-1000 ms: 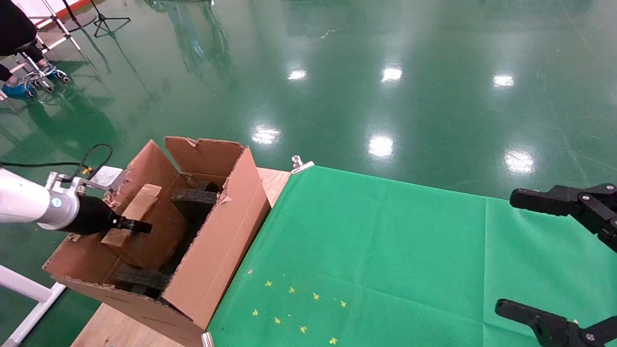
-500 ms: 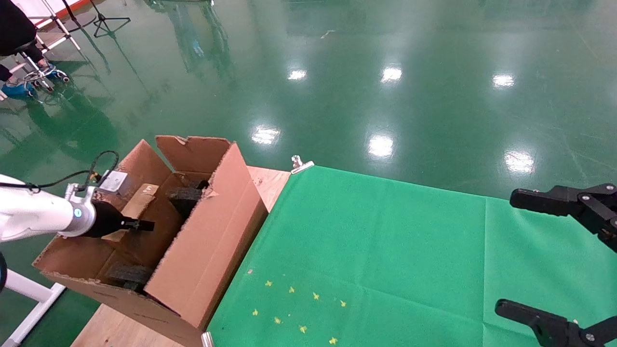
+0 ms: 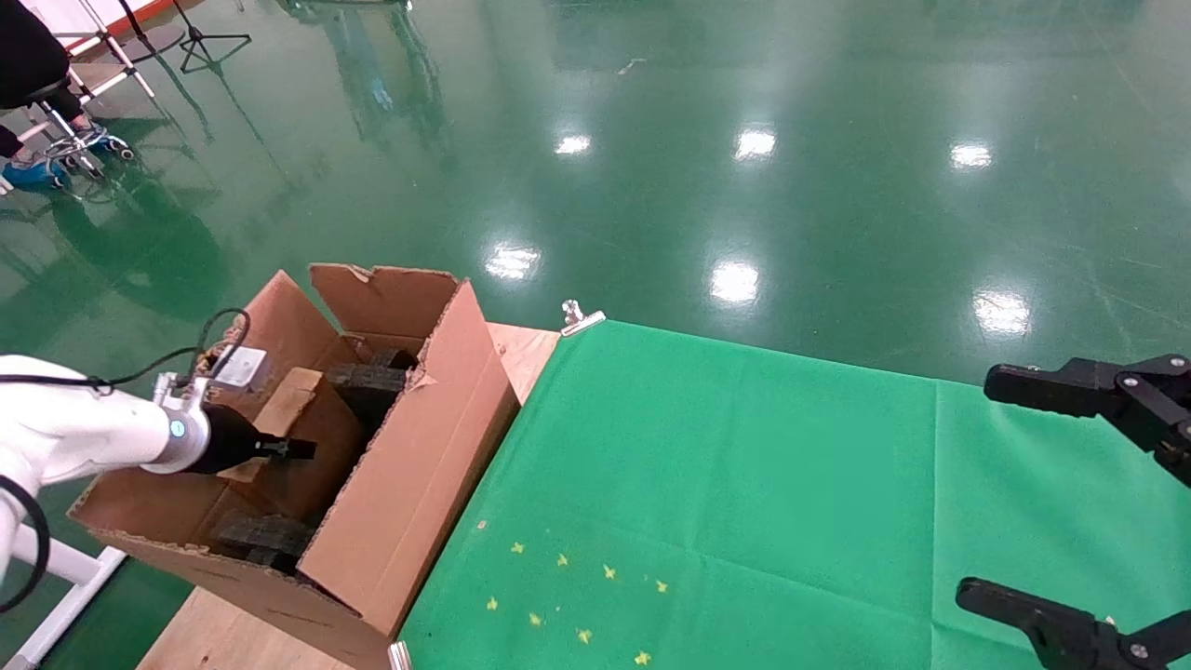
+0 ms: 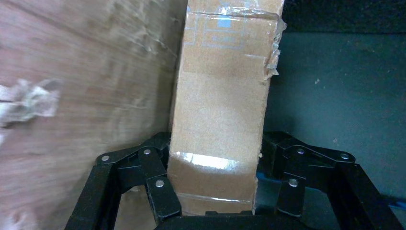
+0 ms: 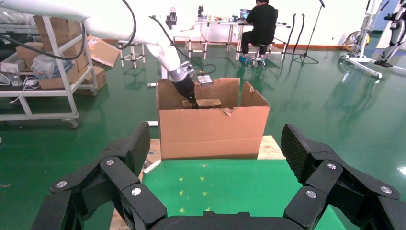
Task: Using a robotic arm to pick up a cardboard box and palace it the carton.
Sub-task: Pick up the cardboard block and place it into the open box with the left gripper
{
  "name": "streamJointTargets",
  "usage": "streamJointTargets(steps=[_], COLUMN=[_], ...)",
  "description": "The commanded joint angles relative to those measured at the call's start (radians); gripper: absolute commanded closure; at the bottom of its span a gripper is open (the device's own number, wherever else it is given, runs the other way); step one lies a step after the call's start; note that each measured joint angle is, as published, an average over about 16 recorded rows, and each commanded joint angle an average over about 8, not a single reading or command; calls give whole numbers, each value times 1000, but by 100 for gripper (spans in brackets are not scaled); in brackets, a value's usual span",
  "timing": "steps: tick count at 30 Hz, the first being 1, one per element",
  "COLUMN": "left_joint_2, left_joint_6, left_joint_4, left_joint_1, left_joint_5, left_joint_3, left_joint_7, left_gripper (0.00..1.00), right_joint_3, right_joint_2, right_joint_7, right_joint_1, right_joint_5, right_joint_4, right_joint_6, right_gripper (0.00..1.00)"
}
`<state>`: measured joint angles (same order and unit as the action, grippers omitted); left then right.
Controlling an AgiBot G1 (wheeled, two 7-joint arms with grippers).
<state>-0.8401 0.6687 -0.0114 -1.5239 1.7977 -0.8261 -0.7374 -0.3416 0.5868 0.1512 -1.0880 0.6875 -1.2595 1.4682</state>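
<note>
Reaching down between the upright flaps of the carton [image 3: 409, 484], the left gripper [image 3: 296, 449] pinches the cardboard box [image 4: 220, 115] by its broad sides — a grip that lets the box go in lengthwise beside the black foam [image 3: 365, 380]. The right gripper [image 5: 218, 158] hangs parked over the green cloth [image 3: 744, 484], jaws spread.

Bright overhead light, white glare patches on the glossy green floor [image 3: 744, 186], left wrist close-up dim and motion-blurred
</note>
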Motion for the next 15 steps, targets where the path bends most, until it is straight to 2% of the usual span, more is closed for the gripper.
streamJointTargets(steps=[1,6,7,14,15], left_joint_2=[-7,-19,-21,-27,-28], left_joint_6=[-6,-14,-15,-25,-26], left_joint_4=[0,-2,-2,-4,-5], left_joint_1=[11,27,29,35,36], left_joint_5=[-3,-6,-6,-7,-7], left_joint_3=[2,4,4,4,4], left_joint_7=[-4,-15,-17,-29,-30], left_gripper=[100,100,91,4,0], right_joint_3=[0,0,0,0,0], right_joint_2=[0,0,0,0,0], right_joint_7=[0,0,0,0,0], right_joint_1=[0,0,0,0,0], right_joint_5=[0,0,0,0,0], right_joint_4=[0,0,0,0,0], right_joint_6=[0,0,0,0,0], right_gripper=[0,0,0,0,0])
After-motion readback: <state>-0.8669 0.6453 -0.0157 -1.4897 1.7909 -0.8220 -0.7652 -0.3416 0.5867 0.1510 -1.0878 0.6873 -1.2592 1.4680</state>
